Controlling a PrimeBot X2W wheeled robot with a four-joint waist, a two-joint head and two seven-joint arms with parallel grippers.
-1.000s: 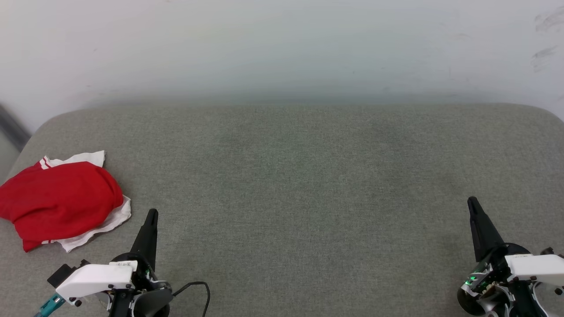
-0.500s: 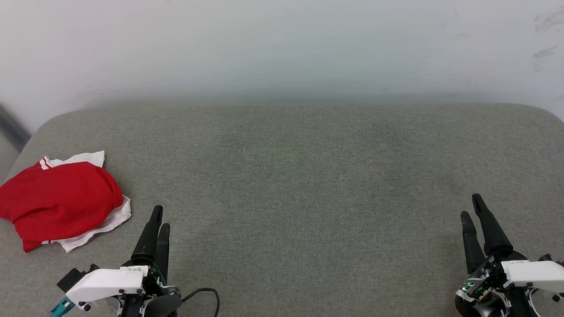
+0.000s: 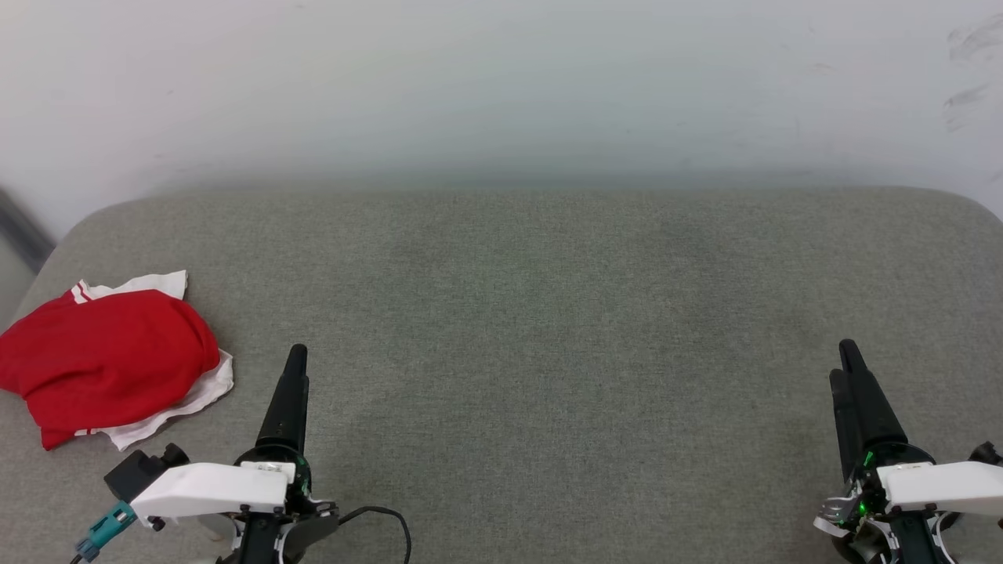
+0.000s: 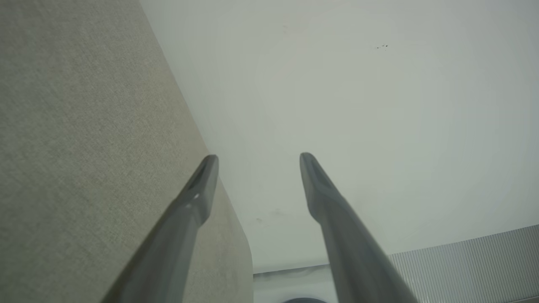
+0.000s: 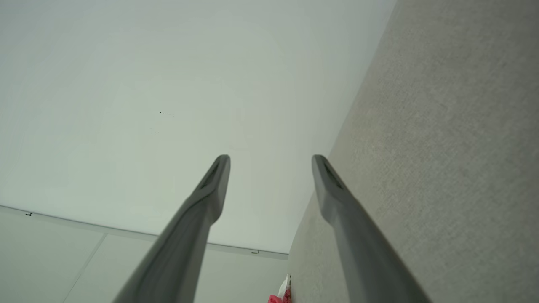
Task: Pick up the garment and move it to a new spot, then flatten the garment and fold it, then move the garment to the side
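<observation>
At pick-up step, not yet begun; seeing garment bunched at left edge of head view on grey cushion; reading left gripper and right gripper as spread wide, empty; next likely needs left reach up-left, pinch on cloth edge.

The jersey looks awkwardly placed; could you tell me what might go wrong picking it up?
The jersey lies bunched at the cushion's left edge, so a nudge could push it off. Its red and white layers overlap, so the left jaws might pinch only one and lift it lopsided.
</observation>
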